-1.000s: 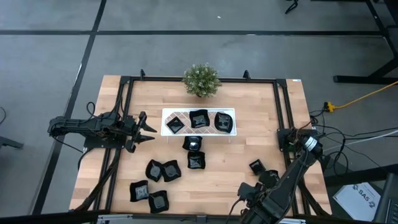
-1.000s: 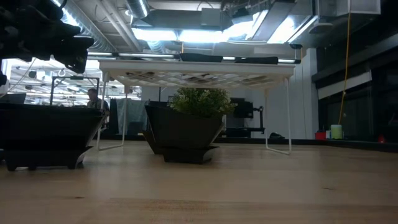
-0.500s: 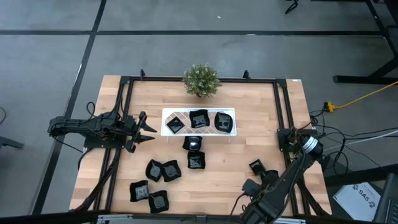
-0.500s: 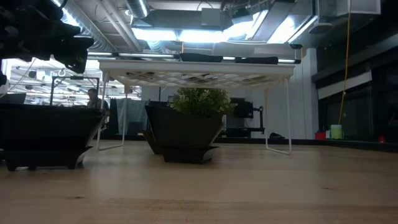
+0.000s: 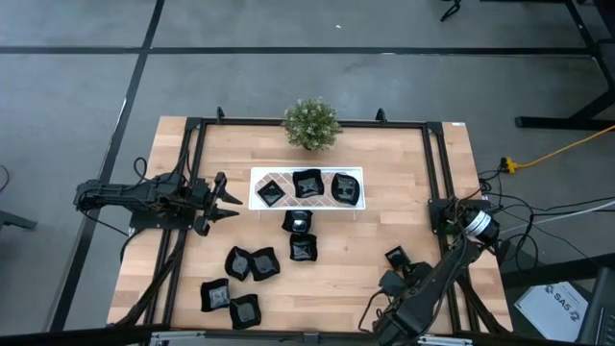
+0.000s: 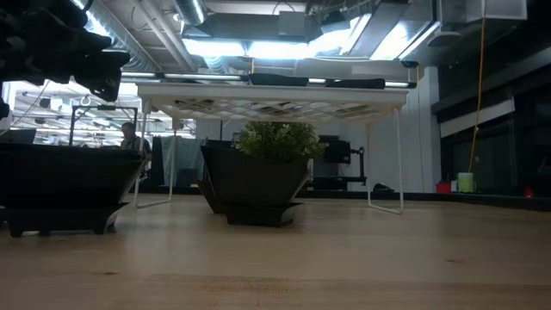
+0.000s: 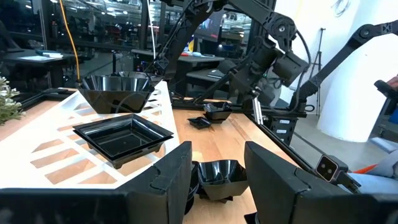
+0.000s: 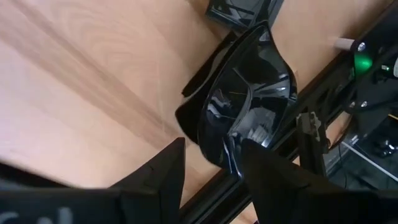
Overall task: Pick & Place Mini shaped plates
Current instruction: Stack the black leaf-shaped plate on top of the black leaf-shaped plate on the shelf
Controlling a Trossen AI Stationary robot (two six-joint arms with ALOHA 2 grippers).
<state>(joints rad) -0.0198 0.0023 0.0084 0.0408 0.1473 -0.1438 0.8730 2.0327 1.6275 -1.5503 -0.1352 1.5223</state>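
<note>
Three mini shaped plates [image 5: 307, 186] sat on the white tray [image 5: 258, 174] mid-table, in front of the potted plant [image 5: 310, 123]. Two more lay just near of the tray, a cluster of four sat near-left, and a couple lay near-right by the right arm. Left end effector [image 5: 231, 199] hovered just left of the tray, fingers spread and empty; its wrist view showed a loose plate [image 7: 221, 177] on the table between its fingers [image 7: 273, 180]. Right end effector [image 5: 396, 283] was low at the near-right edge of the table, beside the table frame. Its wrist view showed a glossy black plate [image 8: 249, 112] tilted up on edge beyond the fingers [image 8: 158, 174]; jaws stood partly apart short of it, still approaching, not yet grasping it. Step in hand, judged: right arm picking up a near-right plate. Next move likely needs a lift clear of the frame rail, then a carry far-left toward the tray.
</note>
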